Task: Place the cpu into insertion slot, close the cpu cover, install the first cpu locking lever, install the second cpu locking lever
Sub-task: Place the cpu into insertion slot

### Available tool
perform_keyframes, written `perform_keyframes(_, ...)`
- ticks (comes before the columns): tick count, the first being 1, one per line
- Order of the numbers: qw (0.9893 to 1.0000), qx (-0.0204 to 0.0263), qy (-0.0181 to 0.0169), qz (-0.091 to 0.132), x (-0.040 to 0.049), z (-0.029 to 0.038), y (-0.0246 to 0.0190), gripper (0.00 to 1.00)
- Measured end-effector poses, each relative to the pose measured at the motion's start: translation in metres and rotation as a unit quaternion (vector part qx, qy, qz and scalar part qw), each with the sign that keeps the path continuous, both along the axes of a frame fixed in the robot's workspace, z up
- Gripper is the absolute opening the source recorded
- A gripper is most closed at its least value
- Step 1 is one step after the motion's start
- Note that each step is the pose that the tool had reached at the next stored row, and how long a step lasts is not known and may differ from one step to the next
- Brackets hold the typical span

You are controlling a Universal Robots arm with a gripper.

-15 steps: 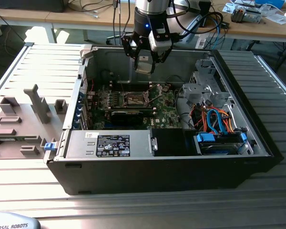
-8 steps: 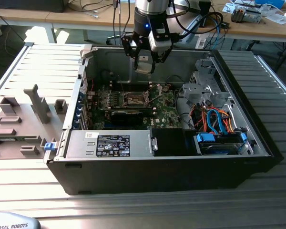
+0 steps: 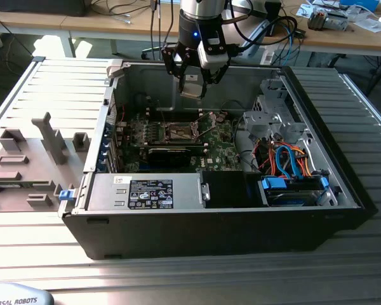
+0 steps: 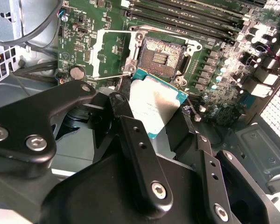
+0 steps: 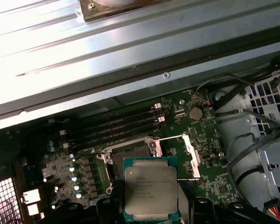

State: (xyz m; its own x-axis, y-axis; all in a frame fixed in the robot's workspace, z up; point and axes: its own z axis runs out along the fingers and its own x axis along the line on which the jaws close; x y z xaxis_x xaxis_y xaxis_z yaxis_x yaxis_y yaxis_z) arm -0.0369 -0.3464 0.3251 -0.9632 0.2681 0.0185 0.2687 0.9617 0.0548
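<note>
My gripper (image 3: 193, 88) hangs over the open computer case, shut on the cpu (image 3: 193, 82), a flat square chip with a silver-grey top. In both wrist views the cpu (image 4: 154, 100) (image 5: 150, 191) sits between the black fingers (image 4: 130, 135), above and slightly to one side of the insertion slot (image 4: 162, 57) (image 5: 130, 155). The slot (image 3: 180, 132) lies open and bare on the green motherboard. The cpu cover (image 4: 94, 51) (image 5: 190, 151), a thin silvery frame, stands swung up at one edge of the slot.
A labelled power supply box (image 3: 149, 192) lines the case's near side. A drive cage with blue and orange cables (image 3: 291, 166) fills the exterior view's right. Memory slots (image 5: 116, 126) run beside the socket. A grey fixture plate (image 3: 25, 165) lies outside the case.
</note>
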Motion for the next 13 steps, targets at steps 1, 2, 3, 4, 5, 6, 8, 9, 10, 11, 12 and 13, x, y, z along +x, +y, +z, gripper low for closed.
perform_keyframes(1, 1.0, 0.0, 0.0, 0.0, 0.0, 0.0, 0.0, 0.54)
perform_keyframes(2, 1.0, 0.0001, 0.0, -0.001, 0.0, 0.0, 0.0, 0.54)
perform_keyframes(3, 1.0, 0.0, 0.0, -0.001, 0.0, 0.0, 0.0, 0.54)
perform_keyframes(4, 1.0, 0.0, 0.0, -0.002, 0.0, 0.0, 0.0, 0.54)
perform_keyframes(5, 1.0, 0.0, 0.0, -0.002, 0.0, 0.0, 0.0, 0.54)
perform_keyframes(6, 1.0, 0.0, 0.0, -0.003, 0.0, 0.0, 0.0, 0.54)
perform_keyframes(8, 1.0, 0.0, 0.0, -0.004, 0.0, 0.0, 0.0, 0.54)
perform_keyframes(9, 1.0, 0.0, 0.0, -0.004, 0.0, 0.0, 0.0, 0.54)
perform_keyframes(10, 1.0, 0.0, 0.0, -0.005, 0.0, 0.0, 0.0, 0.54)
perform_keyframes(11, 1.0, 0.0, 0.0, -0.005, 0.0, 0.0, 0.0, 0.54)
perform_keyframes(12, 1.0, 0.0, 0.0, -0.006, 0.0, 0.0, 0.0, 0.54)
perform_keyframes(13, 1.0, 0.0, 0.0, -0.006, 0.0, 0.0, 0.0, 0.54)
